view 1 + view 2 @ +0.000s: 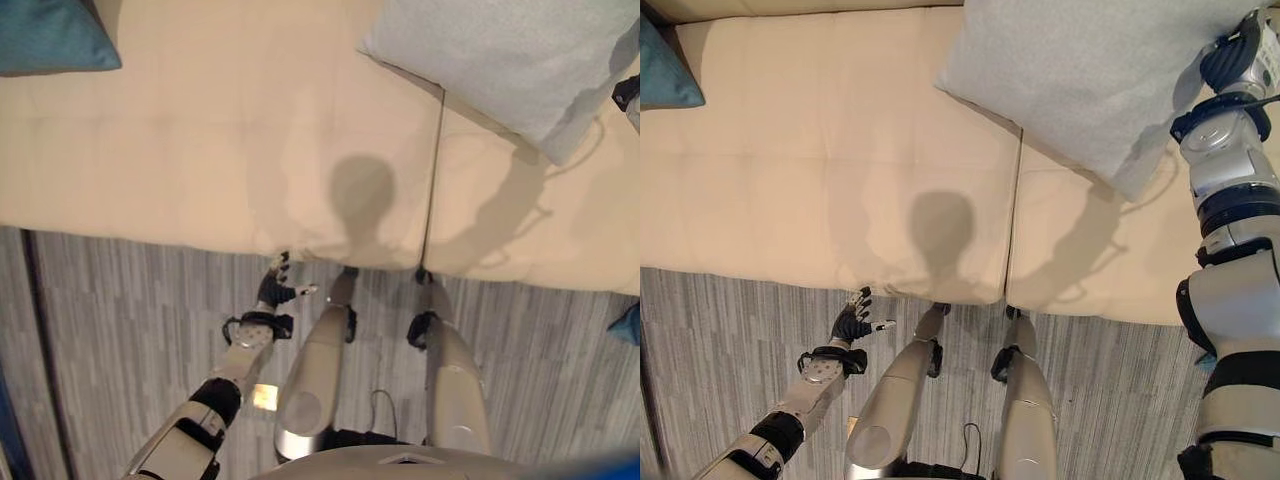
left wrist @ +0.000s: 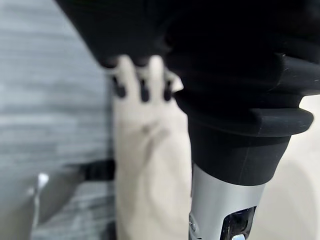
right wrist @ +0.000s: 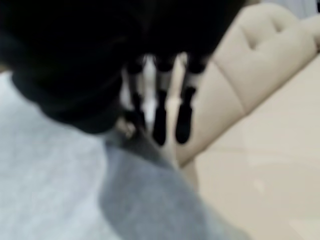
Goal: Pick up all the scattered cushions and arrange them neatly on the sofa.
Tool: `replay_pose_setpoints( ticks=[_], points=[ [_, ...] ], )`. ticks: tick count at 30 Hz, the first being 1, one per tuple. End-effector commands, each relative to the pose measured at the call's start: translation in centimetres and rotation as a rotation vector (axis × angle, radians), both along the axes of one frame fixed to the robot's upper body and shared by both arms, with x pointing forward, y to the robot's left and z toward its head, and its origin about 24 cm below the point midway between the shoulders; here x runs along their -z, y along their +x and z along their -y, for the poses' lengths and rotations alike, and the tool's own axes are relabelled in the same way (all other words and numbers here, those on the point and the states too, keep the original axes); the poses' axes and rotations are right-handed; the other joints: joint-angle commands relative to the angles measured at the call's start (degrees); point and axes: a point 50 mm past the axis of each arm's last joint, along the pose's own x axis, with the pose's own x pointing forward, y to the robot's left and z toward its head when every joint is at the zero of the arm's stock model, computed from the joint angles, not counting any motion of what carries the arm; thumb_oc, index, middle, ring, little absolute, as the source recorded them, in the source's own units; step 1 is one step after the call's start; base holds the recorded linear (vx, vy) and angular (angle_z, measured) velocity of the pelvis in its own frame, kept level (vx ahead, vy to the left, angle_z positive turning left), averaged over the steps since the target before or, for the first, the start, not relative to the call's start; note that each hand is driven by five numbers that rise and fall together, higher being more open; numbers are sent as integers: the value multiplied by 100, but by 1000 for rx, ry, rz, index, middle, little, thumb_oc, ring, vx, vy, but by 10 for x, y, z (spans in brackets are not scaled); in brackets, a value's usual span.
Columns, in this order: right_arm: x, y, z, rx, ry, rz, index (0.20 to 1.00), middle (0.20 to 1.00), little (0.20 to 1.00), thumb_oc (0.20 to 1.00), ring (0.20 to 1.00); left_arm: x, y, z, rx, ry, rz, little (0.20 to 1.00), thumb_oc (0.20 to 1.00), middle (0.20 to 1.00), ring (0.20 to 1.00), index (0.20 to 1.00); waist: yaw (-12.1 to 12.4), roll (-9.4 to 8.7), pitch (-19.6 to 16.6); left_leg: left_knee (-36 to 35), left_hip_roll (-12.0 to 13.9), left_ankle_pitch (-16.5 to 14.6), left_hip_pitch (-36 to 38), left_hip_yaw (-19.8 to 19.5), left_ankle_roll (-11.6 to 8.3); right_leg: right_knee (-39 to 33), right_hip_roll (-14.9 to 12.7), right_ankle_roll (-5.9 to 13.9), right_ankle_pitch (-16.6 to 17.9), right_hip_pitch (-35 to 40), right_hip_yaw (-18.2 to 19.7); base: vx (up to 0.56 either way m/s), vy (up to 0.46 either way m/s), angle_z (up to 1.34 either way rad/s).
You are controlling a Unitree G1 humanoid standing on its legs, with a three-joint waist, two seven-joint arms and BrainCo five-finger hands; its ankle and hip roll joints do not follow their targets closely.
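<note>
A light grey cushion [image 1: 1090, 75] lies on the right half of the beige sofa [image 1: 820, 170], across the seam between the two seat pads. My right hand [image 1: 1238, 48] grips the cushion's right edge. In the right wrist view its fingers [image 3: 160, 120] and thumb pinch the edge of the grey cushion [image 3: 55, 190]. A teal cushion [image 1: 45, 35] rests at the sofa's far left. The corner of another teal cushion [image 1: 630, 325] shows on the floor at the right. My left hand [image 1: 852, 322] is low by the sofa's front edge, open and holding nothing.
Grey striped carpet [image 1: 120, 330] runs along the front of the sofa. The middle of the seat [image 1: 230, 130] is bare. The sofa's padded arm or back [image 3: 255, 60] rises just beyond my right hand.
</note>
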Motion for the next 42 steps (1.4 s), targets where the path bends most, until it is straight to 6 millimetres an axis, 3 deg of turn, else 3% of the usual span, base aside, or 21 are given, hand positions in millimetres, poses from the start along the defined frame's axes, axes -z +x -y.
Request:
replay_pose_setpoints(
  ticks=[1, 10, 26, 29, 32, 33, 34, 35, 38, 39, 41, 42],
  points=[
    [-92, -14, -69, -202, -210, 322, 200, 200, 200, 200, 200, -5, -5, -23, -6, 65, 20, 1000, 1000, 1000, 1000, 1000, 279, -441, -79, 155, -200, -212, -8, -566, -306, 425, -462, 871, -467, 395, 179, 0, 0, 0],
    [-120, -23, -93, -218, -274, 423, 200, 200, 200, 200, 200, -4, -6, -25, -12, 79, 16, 1000, 1000, 1000, 1000, 1000, 335, -501, -132, 112, -198, -190, -17, -600, -330, 342, -442, 879, -457, 436, 133, 0, 0, 0],
    [-161, -53, -56, 80, -352, 458, 200, 200, 200, 200, 200, -8, -7, -32, -34, 100, 39, 1000, 1000, 1000, 1000, 1000, 277, -680, -195, 112, -171, -194, -23, -630, -356, 260, -382, 876, -427, 482, 155, 10, 1, 3],
    [-159, -53, -52, 57, -302, 463, 200, 200, 200, 200, 200, -12, -5, -30, -37, 77, 58, 1000, 1000, 1000, 1000, 1000, 269, -694, -205, 82, -164, -193, -10, -620, -358, 235, -369, 881, -410, 478, 187, 0, 0, 0],
    [-144, -39, -55, -1, -274, 386, 216, 216, 216, 216, 216, -25, 2, -28, -34, 53, 116, 1000, 1000, 1000, 1000, 1000, 256, -704, -189, 103, -149, -191, -44, -588, -368, 212, -347, 883, -372, 423, 241, 0, 0, 0],
    [-144, -39, -55, -2, -274, 385, 307, 307, 307, 307, 307, -25, 2, -28, -34, 53, 116, 1000, 1000, 1000, 1000, 1000, 258, -708, -192, 103, -149, -191, -45, -587, -368, 213, -348, 882, -372, 421, 242, 0, 0, 0],
    [-133, -28, -59, -18, -269, 309, 730, 730, 730, 730, 730, -38, 10, -22, -20, 32, 172, 1000, 1000, 1000, 1000, 1000, 256, -708, -176, 117, -149, -189, -68, -570, -373, 187, -334, 879, -345, 392, 270, -3, -7, -4],
    [-124, -22, -62, -41, -254, 276, 1000, 1000, 1000, 1000, 1000, -47, 14, -18, -7, 16, 212, 1000, 1000, 1000, 1000, 1000, 248, -699, -167, 124, -148, -189, -94, -570, -370, 175, -331, 877, -331, 364, 274, -4, -3, -7],
    [-107, -9, -73, -105, -223, 238, 1000, 1000, 1000, 1000, 1000, -78, 24, -7, 35, -29, 347, 1000, 1000, 1000, 1000, 1000, 228, -653, -143, 113, -151, -163, -159, -567, -377, 109, -307, 884, -288, 309, 302, -3, -1, -14],
    [-107, -9, -73, -105, -222, 237, 1000, 1000, 1000, 1000, 1000, -78, 24, -7, 34, -29, 346, 1000, 1000, 1000, 1000, 1000, 229, -656, -145, 113, -151, -163, -160, -566, -377, 108, -307, 884, -288, 308, 302, -5, 9, -9],
    [-92, 1, -87, -179, -212, 204, 1000, 1000, 1000, 1000, 1000, -113, 31, -2, 54, -65, 488, 1000, 1000, 1000, 1000, 1000, 200, -619, -125, 76, -141, -134, -222, -553, -389, 76, -285, 889, -262, 215, 326, -9, 17, -4],
    [-92, 1, -87, -179, -211, 204, 1000, 1000, 1000, 1000, 1000, -113, 31, -2, 54, -64, 487, 1000, 1000, 1000, 1000, 1000, 201, -623, -128, 75, -141, -134, -224, -552, -389, 76, -285, 889, -262, 213, 327, -10, 12, -5]
  ],
)
